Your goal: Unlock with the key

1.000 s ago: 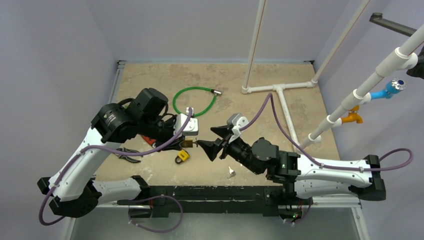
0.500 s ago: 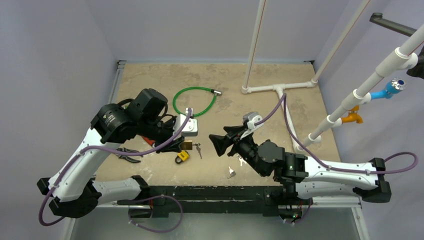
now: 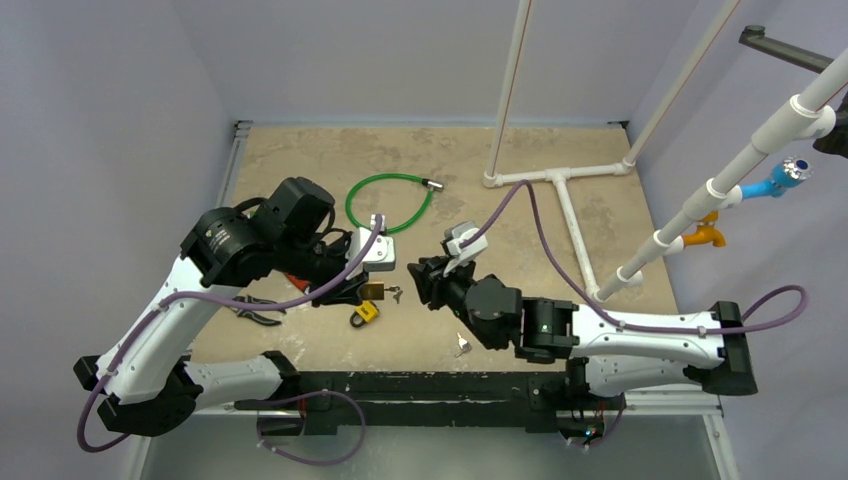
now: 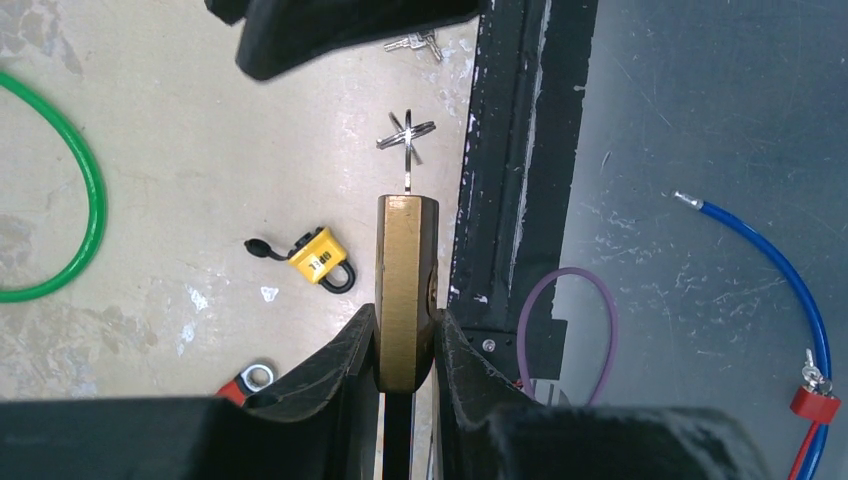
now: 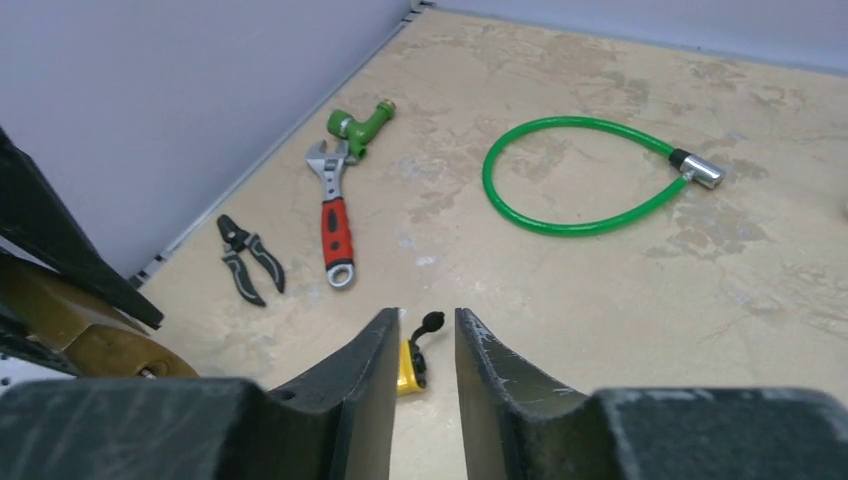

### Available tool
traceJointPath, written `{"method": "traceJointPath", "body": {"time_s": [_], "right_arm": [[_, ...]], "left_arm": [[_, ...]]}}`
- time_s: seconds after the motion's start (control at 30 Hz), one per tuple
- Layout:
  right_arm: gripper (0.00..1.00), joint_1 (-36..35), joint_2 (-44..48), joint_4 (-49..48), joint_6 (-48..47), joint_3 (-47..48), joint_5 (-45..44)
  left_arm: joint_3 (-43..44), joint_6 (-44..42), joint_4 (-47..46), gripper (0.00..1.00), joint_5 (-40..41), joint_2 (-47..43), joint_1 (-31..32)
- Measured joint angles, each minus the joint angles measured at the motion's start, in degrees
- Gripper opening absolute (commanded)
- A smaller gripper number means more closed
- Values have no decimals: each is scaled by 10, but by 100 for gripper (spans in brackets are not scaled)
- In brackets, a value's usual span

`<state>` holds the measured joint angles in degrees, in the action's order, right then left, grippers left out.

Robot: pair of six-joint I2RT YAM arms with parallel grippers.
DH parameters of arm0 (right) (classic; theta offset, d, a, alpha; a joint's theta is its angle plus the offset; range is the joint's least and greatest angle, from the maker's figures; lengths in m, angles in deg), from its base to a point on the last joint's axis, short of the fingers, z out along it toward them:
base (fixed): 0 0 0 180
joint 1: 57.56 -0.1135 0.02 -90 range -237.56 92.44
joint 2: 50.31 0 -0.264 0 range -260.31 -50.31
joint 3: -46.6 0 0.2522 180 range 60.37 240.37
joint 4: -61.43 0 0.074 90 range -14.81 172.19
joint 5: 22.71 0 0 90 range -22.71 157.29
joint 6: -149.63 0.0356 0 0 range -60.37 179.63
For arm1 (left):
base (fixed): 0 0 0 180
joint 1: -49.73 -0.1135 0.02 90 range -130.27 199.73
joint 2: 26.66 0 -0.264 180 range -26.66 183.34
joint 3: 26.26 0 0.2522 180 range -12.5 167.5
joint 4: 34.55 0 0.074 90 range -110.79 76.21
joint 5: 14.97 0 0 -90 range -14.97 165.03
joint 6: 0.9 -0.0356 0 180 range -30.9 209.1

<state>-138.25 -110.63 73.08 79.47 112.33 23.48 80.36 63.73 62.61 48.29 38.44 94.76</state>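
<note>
A brass padlock (image 4: 406,270) is clamped edge-on between my left gripper's (image 4: 405,325) fingers, held high above the table. A key (image 4: 408,150) on a small ring sticks out of the padlock's far end. In the top view the padlock (image 3: 373,290) points right, with the key (image 3: 396,294) toward my right gripper (image 3: 424,280). The right gripper (image 5: 428,322) hovers just right of the key. Its jaws stand a narrow gap apart with nothing between them. The brass padlock (image 5: 80,335) shows at its lower left.
A small yellow padlock (image 3: 364,311) lies below the held lock. Spare keys (image 3: 462,344) lie near the front edge. A green cable lock (image 3: 385,200) lies behind. A red wrench (image 5: 335,215), pliers (image 5: 250,262) and green nozzle (image 5: 365,125) sit left. A white pipe frame (image 3: 560,180) stands at back right.
My right gripper drew back from the key to the right, then came back left close to it, and its jaws narrowed. The left gripper and padlock stayed still.
</note>
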Motion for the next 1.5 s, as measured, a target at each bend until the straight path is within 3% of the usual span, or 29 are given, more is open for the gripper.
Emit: {"method": "traceJointPath", "body": {"time_s": [0.17, 0.4, 1.2, 1.27, 1.4, 1.5], "right_arm": [[13, -9, -37, 6, -11, 14, -37], [9, -35, -51, -20, -43, 25, -86], [8, -88, -195, -113, -118, 87, -139], [14, -90, -203, -121, -123, 92, -143], [40, -93, -202, -121, -135, 96, -147], [50, -90, -173, -110, -132, 79, -137]], "left_arm": [[0, 10, -6, 0, 8, 0, -1], [0, 25, -18, 0, 17, 0, -8], [0, 38, 27, 0, 21, -6, -21], [0, 38, 31, 0, 21, -9, -23], [2, 38, 43, 0, 23, -14, -23], [3, 35, 49, 0, 21, -16, -23]]}}
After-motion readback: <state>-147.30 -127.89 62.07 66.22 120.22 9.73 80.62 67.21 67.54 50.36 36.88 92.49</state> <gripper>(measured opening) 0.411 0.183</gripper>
